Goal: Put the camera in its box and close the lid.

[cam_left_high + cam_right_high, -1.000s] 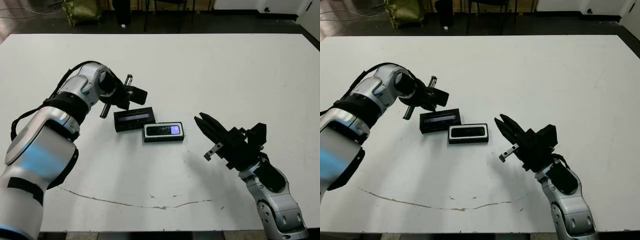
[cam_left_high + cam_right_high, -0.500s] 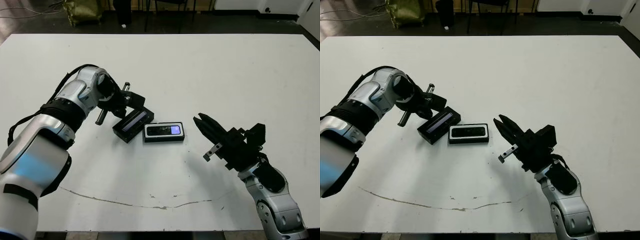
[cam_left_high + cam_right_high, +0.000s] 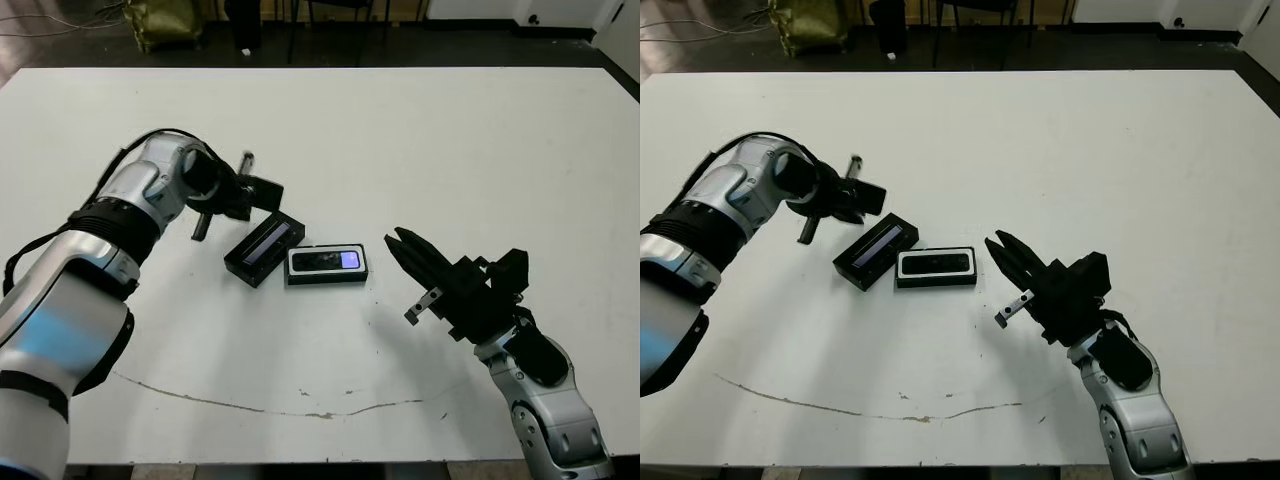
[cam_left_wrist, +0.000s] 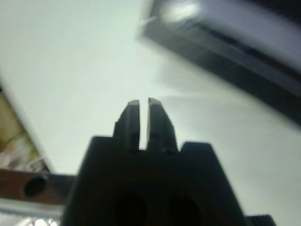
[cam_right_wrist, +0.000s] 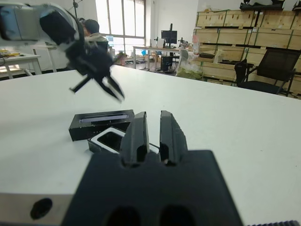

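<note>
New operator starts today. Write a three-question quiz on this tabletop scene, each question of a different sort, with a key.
1. True or false: the camera already lies inside the box.
2. Multiple choice: the lid is
A. closed on the box
B. on the table beside the box, at an angle to it
C. held in the right gripper
3. Fill in: the gripper nearest the lid is the ____ gripper.

Key
1. True: the camera sits in the white-lined box.
2. B: the lid rests on the table on the box's left, one corner near it.
3. Left: it hovers just beyond the lid, holding nothing.
</note>
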### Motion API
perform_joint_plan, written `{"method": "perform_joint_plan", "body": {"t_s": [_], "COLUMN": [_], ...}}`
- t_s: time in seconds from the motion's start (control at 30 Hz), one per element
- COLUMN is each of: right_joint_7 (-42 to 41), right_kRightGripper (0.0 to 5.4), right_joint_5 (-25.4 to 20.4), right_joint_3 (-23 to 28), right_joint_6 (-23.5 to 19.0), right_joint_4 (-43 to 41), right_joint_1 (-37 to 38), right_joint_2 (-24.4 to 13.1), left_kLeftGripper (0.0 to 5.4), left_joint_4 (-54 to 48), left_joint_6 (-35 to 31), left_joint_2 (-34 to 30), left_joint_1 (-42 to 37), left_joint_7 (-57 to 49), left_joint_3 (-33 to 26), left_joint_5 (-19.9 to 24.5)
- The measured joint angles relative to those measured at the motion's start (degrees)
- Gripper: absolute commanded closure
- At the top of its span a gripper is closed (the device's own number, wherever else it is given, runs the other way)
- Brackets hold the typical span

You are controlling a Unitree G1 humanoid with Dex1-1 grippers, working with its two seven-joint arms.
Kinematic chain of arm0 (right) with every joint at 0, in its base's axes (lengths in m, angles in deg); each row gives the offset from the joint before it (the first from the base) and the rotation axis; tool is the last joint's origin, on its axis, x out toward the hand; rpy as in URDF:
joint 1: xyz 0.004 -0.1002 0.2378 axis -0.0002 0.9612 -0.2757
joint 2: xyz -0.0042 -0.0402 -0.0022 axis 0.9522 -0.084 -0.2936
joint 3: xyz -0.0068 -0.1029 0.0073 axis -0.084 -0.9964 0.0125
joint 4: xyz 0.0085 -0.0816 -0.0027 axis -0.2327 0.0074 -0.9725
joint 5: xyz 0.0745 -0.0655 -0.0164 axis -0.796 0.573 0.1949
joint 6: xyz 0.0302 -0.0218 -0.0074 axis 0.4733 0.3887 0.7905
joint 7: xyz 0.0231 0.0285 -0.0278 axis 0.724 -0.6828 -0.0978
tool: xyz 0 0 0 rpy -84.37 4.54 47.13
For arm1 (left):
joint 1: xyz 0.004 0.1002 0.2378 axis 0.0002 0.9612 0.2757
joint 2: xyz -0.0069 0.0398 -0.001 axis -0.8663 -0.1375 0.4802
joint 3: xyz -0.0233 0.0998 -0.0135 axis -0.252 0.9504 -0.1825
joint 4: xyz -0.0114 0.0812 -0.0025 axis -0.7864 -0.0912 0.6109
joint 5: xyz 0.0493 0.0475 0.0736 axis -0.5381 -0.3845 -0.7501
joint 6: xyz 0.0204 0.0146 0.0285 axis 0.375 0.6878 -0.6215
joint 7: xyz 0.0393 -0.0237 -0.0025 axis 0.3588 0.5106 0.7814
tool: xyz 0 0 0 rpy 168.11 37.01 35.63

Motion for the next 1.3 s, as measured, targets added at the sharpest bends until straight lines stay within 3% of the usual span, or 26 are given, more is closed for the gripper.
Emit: {"method": "perform_joint_plan", "body": {"t_s": [0.2, 0.47, 0.63, 0.77, 0.83, 1.07, 1.3], "right_joint_7": [-0.1, -0.1, -0.2, -0.7, -0.9, -1.2, -1.0], "right_kRightGripper": [5.39, 5.39, 5.4, 5.4, 5.4, 5.4, 5.4], "right_joint_5": [-0.2, 0.0, -0.2, -1.2, -1.3, -1.5, -1.2], "right_joint_3": [-0.2, -0.5, -0.4, 0.0, 0.5, 0.7, 0.6], "right_joint_6": [0.5, 0.5, 0.7, 1.0, 1.0, 1.0, 1.6], "right_joint_4": [0.5, 0.6, 0.8, 1.2, 1.8, 1.9, 1.8], "right_joint_1": [0.6, 0.6, 0.4, 0.2, 0.2, 0.1, 0.2], "right_joint_2": [0.3, 0.3, 0.3, 0.3, 0.2, 0.2, 0.2], "left_kLeftGripper": [5.4, 5.4, 5.18, 4.33, 3.84, 2.16, 0.45], "left_joint_4": [-10.4, -38.6, -56.8, -70.7, -75.1, -77.6, -71.8], "left_joint_6": [-2.6, -10.9, -29.9, -46.7, -52.5, -54.6, -48.9], "left_joint_2": [-5.0, -5.5, -0.1, 4.7, 6.2, 5.8, 5.6], "left_joint_1": [6.0, 24.9, 33.6, 40.8, 46.2, 51.4, 52.5], "left_joint_7": [-7.6, -17.8, -19.4, -22.0, -23.0, -24.8, -24.7], "left_joint_3": [-11.0, -29.9, -37.1, -41.2, -41.4, -38.8, -35.2], "left_joint_5": [7.4, 23.7, 38.6, 51.5, 55.7, 56.9, 54.8]}}
